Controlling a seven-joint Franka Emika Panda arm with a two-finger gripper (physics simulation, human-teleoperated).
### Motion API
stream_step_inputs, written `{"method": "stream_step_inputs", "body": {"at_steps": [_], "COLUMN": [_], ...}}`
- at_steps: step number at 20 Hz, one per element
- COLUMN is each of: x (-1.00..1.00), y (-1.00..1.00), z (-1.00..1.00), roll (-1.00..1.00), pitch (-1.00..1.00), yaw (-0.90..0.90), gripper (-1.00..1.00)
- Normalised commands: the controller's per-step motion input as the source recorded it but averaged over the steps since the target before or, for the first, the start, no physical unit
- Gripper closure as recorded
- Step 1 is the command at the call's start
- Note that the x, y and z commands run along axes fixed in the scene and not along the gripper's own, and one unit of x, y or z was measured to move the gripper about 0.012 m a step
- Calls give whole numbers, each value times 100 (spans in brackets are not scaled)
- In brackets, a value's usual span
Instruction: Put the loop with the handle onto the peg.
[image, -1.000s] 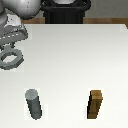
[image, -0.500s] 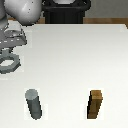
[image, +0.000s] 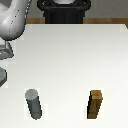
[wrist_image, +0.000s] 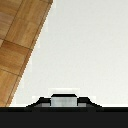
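Note:
The peg (image: 34, 104), a short upright dark-grey cylinder, stands near the front on the exterior view's left. At that view's left edge only a grey sliver of the loop with the handle (image: 2, 75) shows, hanging below the arm's wrist (image: 5, 52). In the wrist view its grey handle tab (wrist_image: 64, 100) sits in the middle of the dark band, with my gripper (wrist_image: 64, 104) shut on it. The fingers themselves hardly show. The loop is well off to the side of the peg.
A brown wooden block peg (image: 96, 104) stands to the exterior view's right of the round peg. The white table (image: 75, 55) ends near the gripper, with wooden floor (wrist_image: 17, 45) beyond its edge. The robot's dark base (image: 62, 12) is at the back.
The gripper and the loop have slid further toward the exterior view's left and lower, now almost out of frame. The pegs have not moved.

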Motion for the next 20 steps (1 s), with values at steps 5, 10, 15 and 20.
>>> {"method": "stream_step_inputs", "body": {"at_steps": [5, 10, 15, 20], "x": [100, 20, 0, 0], "y": [0, 67, 100, 100], "z": [0, 0, 0, 0], "roll": [0, 0, 0, 0], "pitch": [0, 0, 0, 0], "yaw": [0, 0, 0, 0], "gripper": [100, 100, 100, 100]}}
